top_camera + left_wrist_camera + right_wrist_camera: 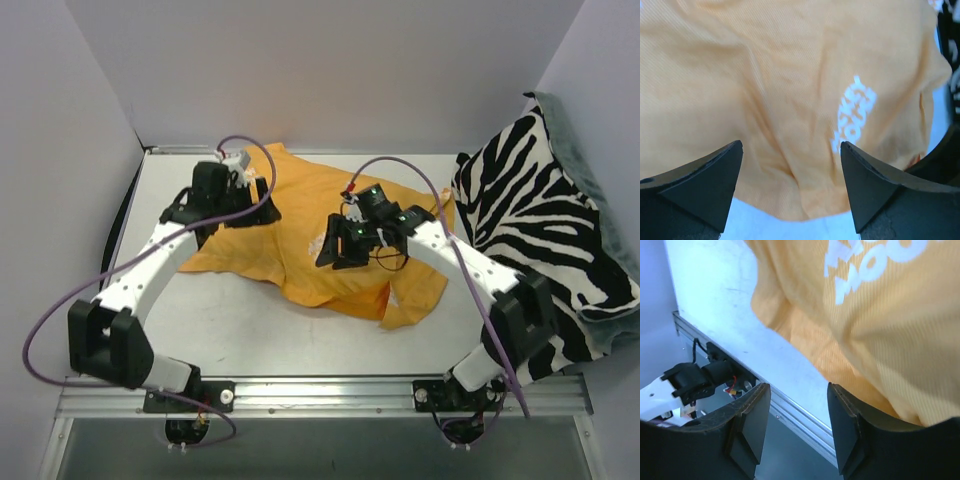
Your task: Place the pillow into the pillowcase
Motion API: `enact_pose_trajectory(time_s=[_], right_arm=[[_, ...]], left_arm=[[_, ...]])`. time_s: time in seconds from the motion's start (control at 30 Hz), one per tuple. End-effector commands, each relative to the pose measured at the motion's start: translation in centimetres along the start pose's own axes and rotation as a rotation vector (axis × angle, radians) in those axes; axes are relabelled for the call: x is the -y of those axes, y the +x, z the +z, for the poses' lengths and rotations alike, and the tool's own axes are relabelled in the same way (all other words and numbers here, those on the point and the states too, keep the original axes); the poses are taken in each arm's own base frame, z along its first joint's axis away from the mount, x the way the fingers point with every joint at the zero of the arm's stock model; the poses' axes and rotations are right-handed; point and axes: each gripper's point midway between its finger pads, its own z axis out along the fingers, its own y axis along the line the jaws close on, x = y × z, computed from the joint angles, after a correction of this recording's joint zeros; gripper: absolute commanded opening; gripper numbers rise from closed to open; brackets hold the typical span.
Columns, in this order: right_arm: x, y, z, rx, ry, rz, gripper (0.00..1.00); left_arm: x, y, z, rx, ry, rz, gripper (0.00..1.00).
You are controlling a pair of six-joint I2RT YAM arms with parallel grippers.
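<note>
We see the pillowcase (pixel 300 250) lying crumpled and flat on the table (pixel 250 330). It spreads across the middle from the far left to just beside the zebra cushion (pixel 530 220), which leans in the right corner; whether the two touch we cannot tell. From above it shows mostly plain orange. The pillow is not inside it.

The left gripper (pixel 245 212) hangs over the far left part of the pillowcase. In its wrist view the fingers (pixel 705 180) stand wide apart with nothing between them. Below them lies wrinkled orange cloth with a patch of white lettering (pixel 855 115), and the cloth's edge gives way to bare table at the bottom of that view.

The right gripper (pixel 345 255) is over the middle of the pillowcase, pointing toward the near left. In its wrist view the fingers (pixel 750 425) stand about half apart, and there is no cloth in the gap. Through it we see the table's near edge and the metal rail (pixel 805 415). Orange cloth with white lettering (pixel 865 265) fills the upper right of that view and runs down behind the right-hand finger; whether it rests on that finger we cannot tell.

Purple cables (pixel 30 345) loop from both arms
</note>
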Motion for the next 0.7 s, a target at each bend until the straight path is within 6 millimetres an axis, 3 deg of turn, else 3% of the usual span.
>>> enact_pose_trajectory(time_s=[0.0,0.03,0.07,0.1,0.17,0.2,0.27,0.3,0.33,0.43,0.47,0.5,0.6,0.67], right_arm=[[-0.1,0.1,-5.6,0.137,-0.016,0.028,0.5],[0.4,-0.2,-7.6,0.214,-0.002,0.031,0.5],[2.1,-0.9,-8.6,0.264,0.029,0.078,0.5],[4.6,0.1,-8.4,0.265,0.079,0.137,0.5],[7.3,0.5,-9.3,0.309,0.141,0.204,0.5],[9.2,0.8,-9.5,0.307,0.181,0.255,0.5],[12.2,2.3,-8.8,0.28,0.286,0.29,0.49],[13.1,2.9,-8.7,0.266,0.323,0.302,0.49],[14.4,4.2,-8.0,0.237,0.361,0.332,0.49],[17.0,7.4,-6.4,0.14,0.438,0.409,0.49],[17.6,8.4,-6.0,0.11,0.455,0.432,0.49],[18.0,9.2,-5.7,0.086,0.468,0.449,0.49],[18.9,11.8,-4.9,0.023,0.485,0.502,0.49],[19.3,13.6,-4.5,-0.029,0.482,0.52,0.49]], left_arm=[[0.1,5.1,-1.0,-0.094,0.059,0.07,0.88],[-0.1,6.2,-0.9,-0.118,0.062,0.071,0.88],[-0.8,8.0,-0.4,-0.164,0.052,0.063,0.89],[-0.9,8.7,-0.2,-0.185,0.054,0.067,0.88],[0.2,10.3,0.3,-0.235,0.086,0.113,0.88],[1.2,10.7,0.4,-0.245,0.109,0.151,0.89],[5.2,12.4,0.3,-0.267,0.195,0.253,0.9],[6.9,12.2,0.2,-0.245,0.23,0.308,0.9],[9.4,13.8,-0.1,-0.265,0.278,0.372,0.91],[12.3,14.5,0.7,-0.268,0.297,0.438,0.86],[13.0,15.9,1.5,-0.306,0.299,0.456,0.86],[13.9,15.6,1.8,-0.295,0.297,0.465,0.85],[14.2,16.9,3.6,-0.33,0.259,0.466,0.83],[13.1,18.2,4.9,-0.375,0.216,0.448,0.81]])
